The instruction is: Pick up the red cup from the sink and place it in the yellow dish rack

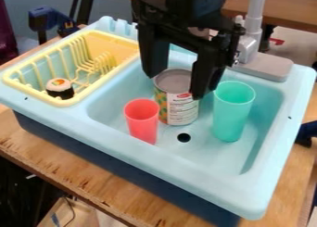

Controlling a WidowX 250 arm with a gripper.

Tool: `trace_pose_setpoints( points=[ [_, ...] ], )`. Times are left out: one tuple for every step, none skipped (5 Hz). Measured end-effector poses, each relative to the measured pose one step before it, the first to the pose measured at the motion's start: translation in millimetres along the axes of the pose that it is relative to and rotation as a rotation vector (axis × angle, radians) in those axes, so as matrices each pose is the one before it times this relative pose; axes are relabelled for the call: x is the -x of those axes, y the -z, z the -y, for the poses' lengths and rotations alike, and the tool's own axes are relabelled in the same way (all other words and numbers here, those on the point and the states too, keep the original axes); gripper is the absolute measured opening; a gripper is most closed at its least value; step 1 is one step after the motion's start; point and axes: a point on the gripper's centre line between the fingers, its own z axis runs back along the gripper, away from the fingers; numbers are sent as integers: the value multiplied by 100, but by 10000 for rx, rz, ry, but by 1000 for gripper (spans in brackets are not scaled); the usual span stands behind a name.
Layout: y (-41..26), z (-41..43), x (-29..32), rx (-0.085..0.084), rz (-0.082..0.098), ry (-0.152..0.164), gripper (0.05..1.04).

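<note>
The black gripper [174, 85] hangs from the top edge over the back of the light blue sink basin, its two fingers spread apart. Between and just below them stands a silver-topped can [180, 105] with a printed label; whether the fingers touch it, I cannot tell. A red cup [142, 121] stands in front of the can on its left. To the can's right is a taller teal cup [232, 111], upright in the basin.
A yellow dish rack [80, 100] with a sushi piece [59, 88] inside lies at the left. The grey faucet base [266, 66] and its upright spout stand behind the basin. The sink's raised rim [204, 173] surrounds the cups and can.
</note>
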Motion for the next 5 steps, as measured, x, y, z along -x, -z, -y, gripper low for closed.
trace_pose_setpoints(
  points=[
    [732, -31, 133, -48, -288, -3, 1000],
    [1187, -237, -131, -162, 42, 154, 1000],
    [1745, -255, -449, -197, -221, 15, 1000],
    [1930, -1695, -743, 23, -474, -533, 1000],
    [2203, -450, -666, 105, -696, 20, 1000]
  ],
)
